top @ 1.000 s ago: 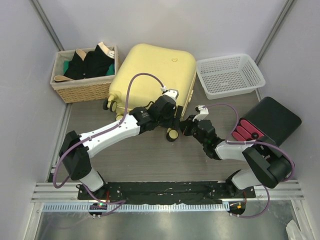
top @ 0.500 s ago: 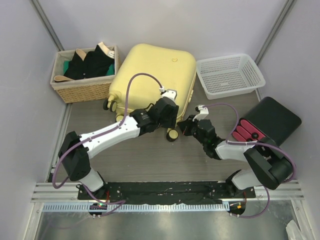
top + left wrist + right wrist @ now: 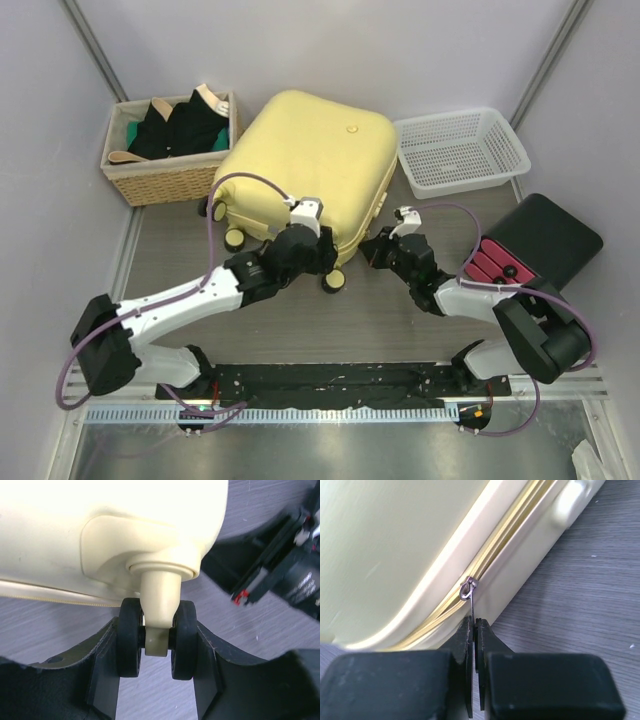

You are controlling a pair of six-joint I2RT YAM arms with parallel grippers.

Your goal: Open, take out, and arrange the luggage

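Luggage (image 3: 300, 150) — flat on desk (image 3: 385, 330); left end effector (image 3: 156, 665) clamped its caster wheel (image 3: 130, 637); right end effector (image 3: 475, 630) pinched shut on zipper pull (image 3: 468, 590).

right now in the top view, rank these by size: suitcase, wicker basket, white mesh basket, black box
1. pale-yellow suitcase, clearly largest
2-4. wicker basket, white mesh basket and black box look about alike, too close to rank

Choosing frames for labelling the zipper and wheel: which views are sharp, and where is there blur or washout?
Top external: evenly lit and sharp, no glare on the luggage. Left wrist: caster wheel crisp, pale shell above washed out, background blurred. Right wrist: zipper pull sharp, near shell and side handle soft.
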